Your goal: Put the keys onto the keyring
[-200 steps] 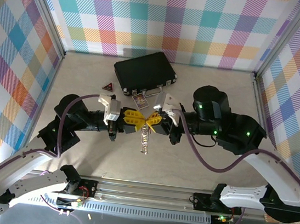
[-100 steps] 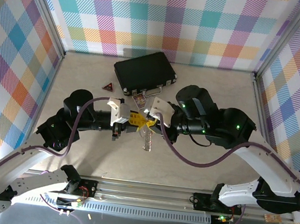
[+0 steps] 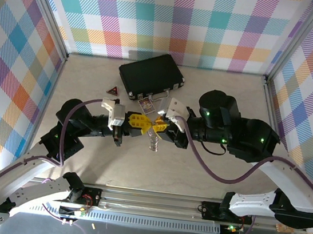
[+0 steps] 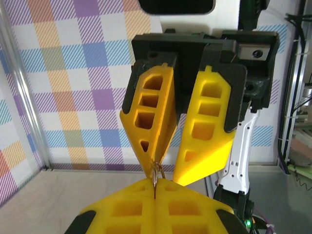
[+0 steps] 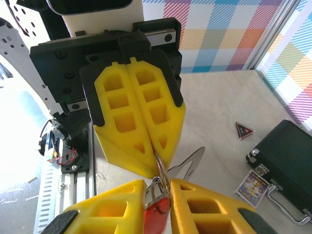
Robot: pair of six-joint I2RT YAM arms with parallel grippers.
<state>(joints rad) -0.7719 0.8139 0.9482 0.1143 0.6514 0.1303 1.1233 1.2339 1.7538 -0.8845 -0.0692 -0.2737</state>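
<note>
My two grippers meet tip to tip above the middle of the table. The left gripper (image 3: 144, 124) (image 4: 156, 184) is shut on the silver keyring (image 4: 156, 173) (image 5: 163, 170), whose short chain (image 3: 153, 144) hangs below. The right gripper (image 3: 155, 127) (image 5: 157, 183) faces it with its yellow fingers (image 4: 153, 112) slightly apart. Between them sits the key's red tag (image 5: 157, 214), hooked on the ring. The key's silver blade (image 5: 191, 163) sticks out to the side. Whether the right fingers still touch the tag is unclear.
A black case (image 3: 150, 74) (image 5: 287, 151) lies at the back of the table. In front of it are a dark red triangular badge (image 3: 112, 90) (image 5: 243, 129) and a small picture card (image 3: 145, 103) (image 5: 252, 185). Checkered walls (image 3: 13, 63) close in three sides.
The right gripper's jaws have parted a little. Both arms shifted and came back to the middle. The chain hangs shorter than one second ago.
</note>
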